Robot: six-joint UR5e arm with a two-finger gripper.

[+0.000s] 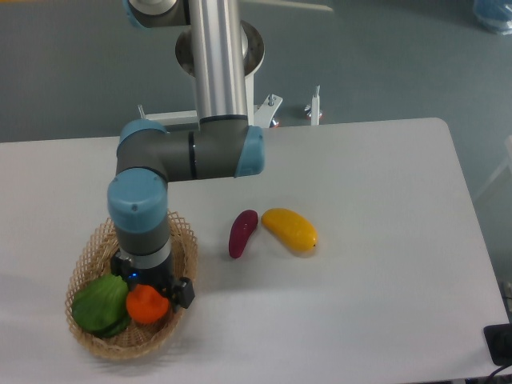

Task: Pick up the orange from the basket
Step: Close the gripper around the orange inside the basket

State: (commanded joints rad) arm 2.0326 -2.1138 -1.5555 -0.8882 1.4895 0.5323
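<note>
The arm reaches down from its base at the far edge of the white desk, its wrist hanging straight over the oval wicker basket at the near left. The claw hovers over the basket, right above the orange, and the wrist housing covers most of it from this angle; one dark finger shows just to the right of the fruit, while the other shows to its upper left, so the claw stands wide open and does not grip the fruit. The orange lies in the right half of the basket, its upper part covered by the claw, its lower, glossy side showing. Touching it on the left is a green leafy vegetable, which fills the left half of the basket, with its upper end hidden behind the wrist. Outside the basket, well apart to the right near the middle of the desk, lie a purple eggplant-like piece and an elongated yellow mango-like fruit, just beside each other with their upper ends almost meeting. A dark object shows at the near right corner of the desk, cut off by the picture edge
</note>
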